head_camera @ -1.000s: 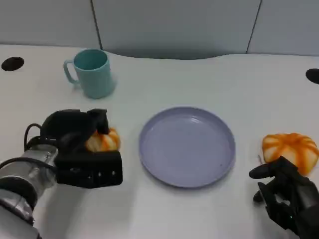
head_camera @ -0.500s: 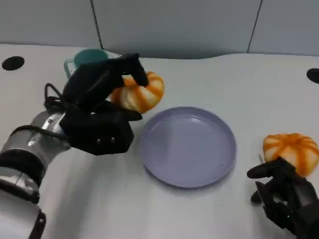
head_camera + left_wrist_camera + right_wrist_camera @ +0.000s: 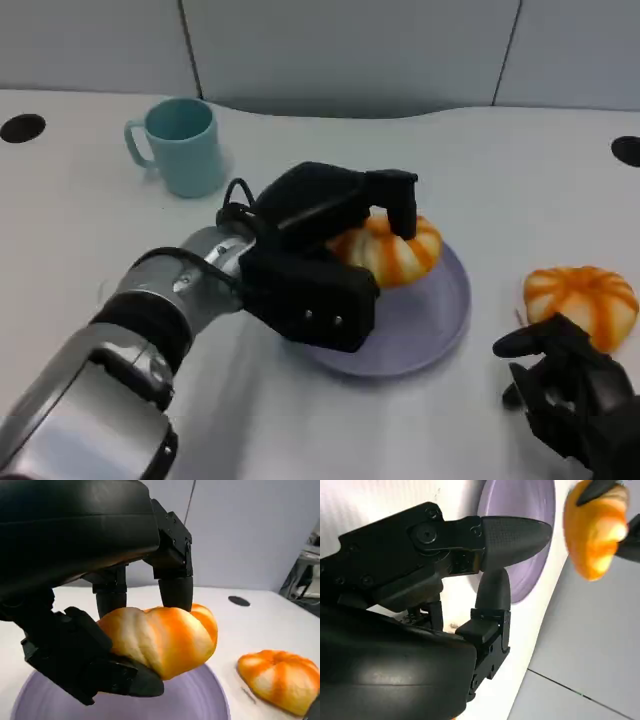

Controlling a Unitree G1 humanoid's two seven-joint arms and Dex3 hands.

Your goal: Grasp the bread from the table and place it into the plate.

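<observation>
Head view, left hand (image 3: 330,245) over the plate (image 3: 440,315) — I see it gripping the bread (image 3: 390,248).

From the left wrist view I see the bread (image 3: 162,637) pinched between fingers (image 3: 175,587) above and the thumb below, held just above the purple plate (image 3: 210,695) — whether it touches the plate I cannot tell. A second orange bun (image 3: 583,300) lies on the table (image 3: 520,180) to the plate's right, just beyond my right hand (image 3: 570,395), which holds nothing, its fingers closed. The teal mug (image 3: 185,145) stands well behind, to the left.
</observation>
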